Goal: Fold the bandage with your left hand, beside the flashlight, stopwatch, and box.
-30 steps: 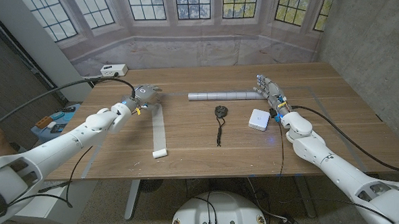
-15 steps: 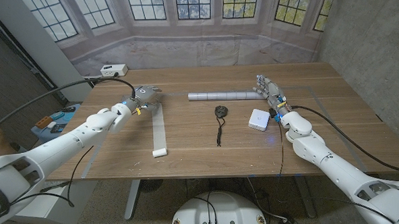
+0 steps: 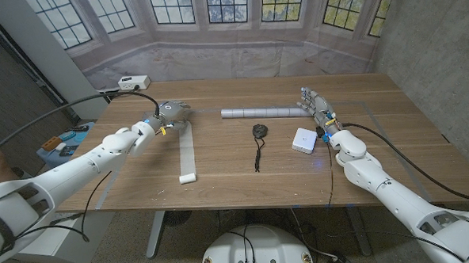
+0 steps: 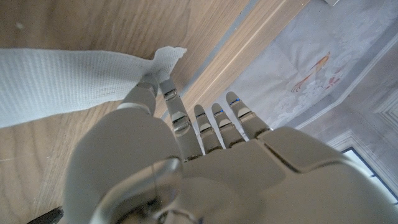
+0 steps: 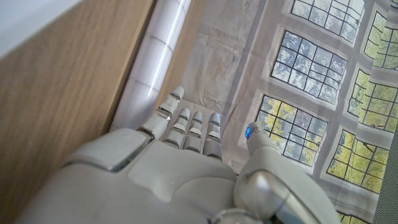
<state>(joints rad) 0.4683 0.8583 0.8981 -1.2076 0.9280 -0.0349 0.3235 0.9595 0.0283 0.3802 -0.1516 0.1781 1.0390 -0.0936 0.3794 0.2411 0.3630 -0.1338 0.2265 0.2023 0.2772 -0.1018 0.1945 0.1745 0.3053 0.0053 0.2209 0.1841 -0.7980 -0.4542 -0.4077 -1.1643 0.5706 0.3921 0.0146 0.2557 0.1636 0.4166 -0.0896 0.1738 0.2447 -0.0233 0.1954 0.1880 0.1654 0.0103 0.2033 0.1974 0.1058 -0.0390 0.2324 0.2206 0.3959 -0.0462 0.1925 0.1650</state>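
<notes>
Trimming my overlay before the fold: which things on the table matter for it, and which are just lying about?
Job: bandage, far end pinched by left hand.
Lying about: flashlight, stopwatch, box, white device at the far edge; right hand idle.

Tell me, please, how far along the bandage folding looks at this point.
Barely begun. The bandage lies stretched out full length on the table, with no fold in it yet. In hand: the left hand pinches its far end, as the left wrist view shows. Left: carrying that end over toward the small rolled end. The right hand is open by the flashlight.
</notes>
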